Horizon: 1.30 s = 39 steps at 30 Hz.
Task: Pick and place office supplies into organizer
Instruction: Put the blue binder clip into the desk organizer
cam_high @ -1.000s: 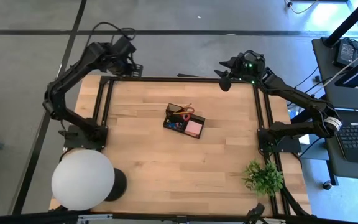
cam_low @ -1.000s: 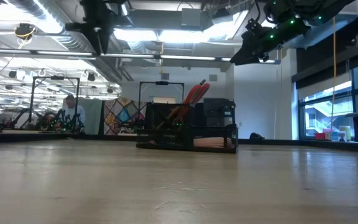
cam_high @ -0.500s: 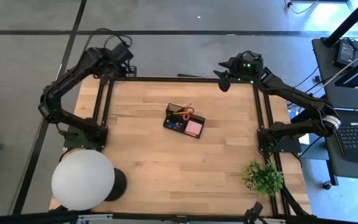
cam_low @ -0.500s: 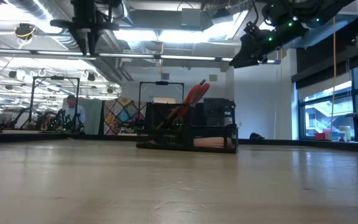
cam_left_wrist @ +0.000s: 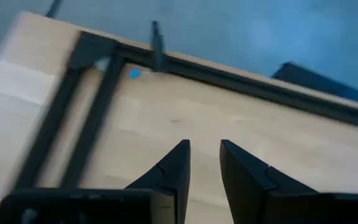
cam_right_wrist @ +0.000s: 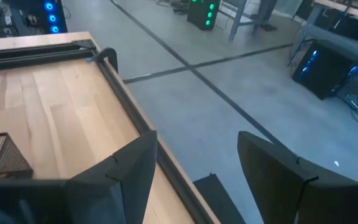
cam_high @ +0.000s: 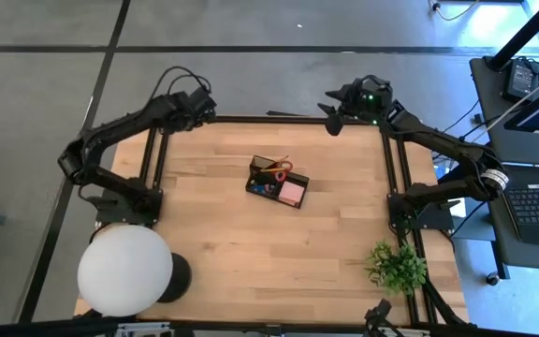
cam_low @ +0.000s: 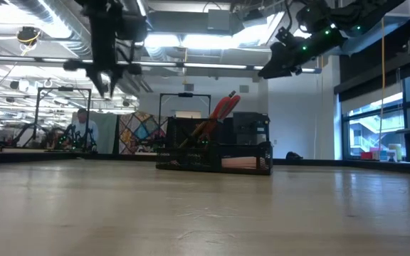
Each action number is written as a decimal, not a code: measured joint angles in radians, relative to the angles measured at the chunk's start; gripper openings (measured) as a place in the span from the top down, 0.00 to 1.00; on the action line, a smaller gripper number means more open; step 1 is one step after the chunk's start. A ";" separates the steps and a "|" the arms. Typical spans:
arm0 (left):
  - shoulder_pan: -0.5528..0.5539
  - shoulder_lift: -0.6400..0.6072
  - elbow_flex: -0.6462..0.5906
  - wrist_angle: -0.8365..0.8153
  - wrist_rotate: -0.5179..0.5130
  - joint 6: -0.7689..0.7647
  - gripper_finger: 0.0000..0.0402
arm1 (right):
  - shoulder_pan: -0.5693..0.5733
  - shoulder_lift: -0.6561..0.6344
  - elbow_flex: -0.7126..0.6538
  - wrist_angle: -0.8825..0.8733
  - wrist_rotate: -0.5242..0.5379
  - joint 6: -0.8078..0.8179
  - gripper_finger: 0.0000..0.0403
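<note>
1. Between my left gripper point(cam_left_wrist: 204, 163) fingers point(cam_left_wrist: 178, 171) I see only a narrow gap and bare wood beneath; the dark, wedge-shaped tips stand slightly apart and grasp nothing. It hangs over the table's point(cam_high: 223, 253) far left corner, above the black metal frame rail point(cam_left_wrist: 229, 78).
2. Farther right, my right gripper point(cam_high: 333, 110) hovers at the far right corner with its broad matte fingers point(cam_right_wrist: 126, 177) spread wide and empty, half over the grey floor beyond the edge.
3. At the table's middle, well apart from both my claws, sits the organizer point(cam_high: 277, 182): a small black mesh-walled tray, set askew. The red-handled scissors point(cam_low: 219, 110) lean out of it, and the pink sticky-note block point(cam_high: 292, 193) lies flat in one compartment.
4. I judge the job close to done, since no loose supplies show on the planks.
5. Risks, as I judge them: the scissors stand tall and tilted, so a low sweep could catch the smooth plastic handles and tip the light tray. The rails beneath my left claw could snag it if I drop carelessly.
</note>
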 joint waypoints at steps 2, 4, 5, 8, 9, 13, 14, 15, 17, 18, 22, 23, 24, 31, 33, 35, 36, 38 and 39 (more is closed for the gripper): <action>-0.015 0.000 -0.054 0.109 0.002 -0.014 0.80 | 0.000 0.000 0.000 0.010 0.000 0.000 0.43; -0.049 0.000 -0.102 0.254 -0.048 -0.005 0.80 | 0.000 0.000 0.000 0.012 0.000 0.000 0.43; -0.072 0.000 -0.122 0.332 -0.107 0.007 0.80 | 0.000 0.000 0.000 0.013 0.000 0.000 0.43; -0.133 0.011 -0.169 0.506 -0.301 0.049 0.80 | 0.000 0.000 0.000 0.013 0.000 0.000 0.43; -0.143 0.018 -0.173 0.523 -0.346 0.048 0.80 | 0.000 0.000 0.000 0.014 0.001 0.000 0.43; -0.142 0.052 -0.174 0.467 -0.507 -0.016 0.80 | -0.003 0.000 0.000 0.024 0.001 0.000 0.43; -0.134 0.062 -0.174 0.433 -0.522 -0.051 0.80 | -0.003 0.000 0.000 0.028 0.001 0.000 0.43; -0.126 0.072 -0.174 0.409 -0.530 -0.087 0.80 | -0.003 0.000 0.000 0.034 0.002 0.001 0.43; -0.107 0.094 -0.174 0.355 -0.532 -0.154 0.80 | -0.003 0.000 0.000 0.052 0.002 0.001 0.43; -0.100 0.109 -0.174 0.332 -0.530 -0.180 0.80 | -0.003 0.000 0.000 0.063 0.002 0.002 0.43; -0.084 0.185 -0.174 0.296 -0.533 -0.265 0.80 | -0.003 0.000 0.000 0.105 0.002 0.005 0.43; -0.079 0.205 -0.174 0.297 -0.532 -0.282 0.80 | -0.003 0.000 0.000 0.115 0.002 0.012 0.43; -0.070 0.226 -0.174 0.296 -0.531 -0.301 0.80 | -0.003 0.000 0.000 0.125 0.002 0.025 0.43; 0.008 0.370 -0.174 0.249 -0.522 -0.421 0.80 | -0.003 0.000 0.000 0.126 0.002 0.033 0.43; 0.031 0.402 -0.174 0.213 -0.518 -0.477 0.80 | -0.003 0.000 0.000 0.124 0.002 0.033 0.43; 0.056 0.423 -0.174 0.170 -0.494 -0.543 0.80 | -0.003 0.000 0.000 0.124 0.002 0.033 0.43; 0.068 0.430 -0.174 0.156 -0.478 -0.570 0.80 | -0.003 0.000 0.000 0.124 0.002 0.034 0.43; 0.088 0.444 -0.174 0.146 -0.463 -0.587 0.80 | -0.003 0.000 0.000 0.123 0.002 0.048 0.43; 0.097 0.449 -0.174 0.145 -0.462 -0.585 0.80 | -0.003 0.000 0.000 0.123 0.002 0.054 0.43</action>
